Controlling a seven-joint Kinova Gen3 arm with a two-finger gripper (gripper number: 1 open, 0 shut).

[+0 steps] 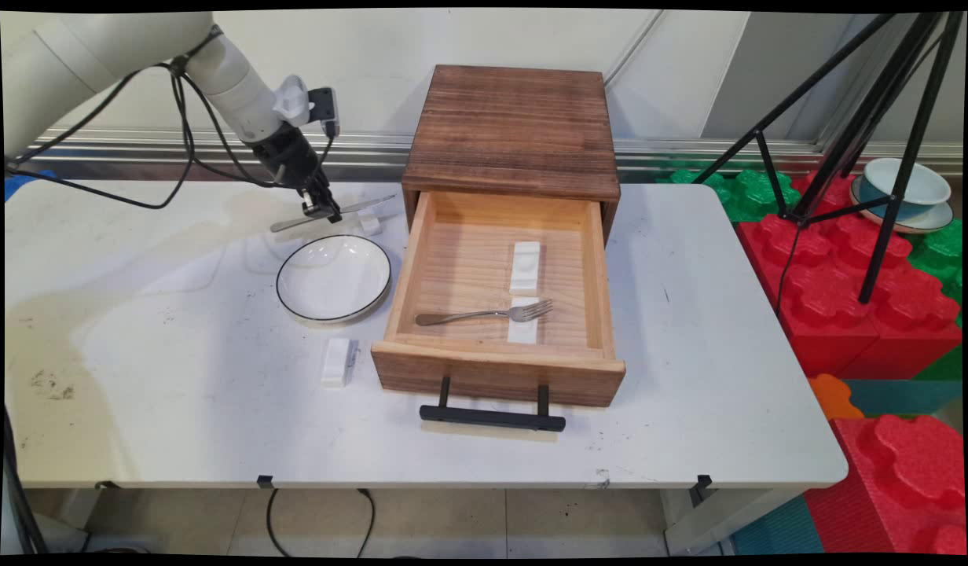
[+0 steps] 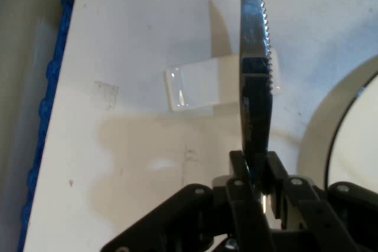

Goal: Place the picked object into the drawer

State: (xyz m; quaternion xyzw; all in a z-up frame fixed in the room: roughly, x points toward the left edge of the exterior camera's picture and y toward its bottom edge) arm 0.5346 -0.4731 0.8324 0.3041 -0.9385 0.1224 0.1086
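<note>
My gripper (image 1: pixel 320 207) is shut on a metal table knife (image 1: pixel 335 213), pinching it near the middle, just behind a white plate with a dark rim (image 1: pixel 334 277). In the hand view the gripper (image 2: pixel 257 172) clamps the knife (image 2: pixel 256 81), whose serrated blade runs up the picture over a small white rest block (image 2: pixel 201 88) on the table. The knife lies nearly level, its blade tip pointing toward the wooden drawer box (image 1: pixel 512 130). The open drawer (image 1: pixel 500 369) holds a fork (image 1: pixel 484 314) laid across one white rest (image 1: pixel 523 326), with another white rest (image 1: pixel 525 266) behind it.
A further white rest block (image 1: pixel 338 362) lies on the table in front of the plate, left of the drawer front. The drawer's black handle (image 1: pixel 493 417) juts toward the near edge. A black tripod (image 1: pixel 869 134) and red foam blocks (image 1: pixel 869 306) stand off the table's right side.
</note>
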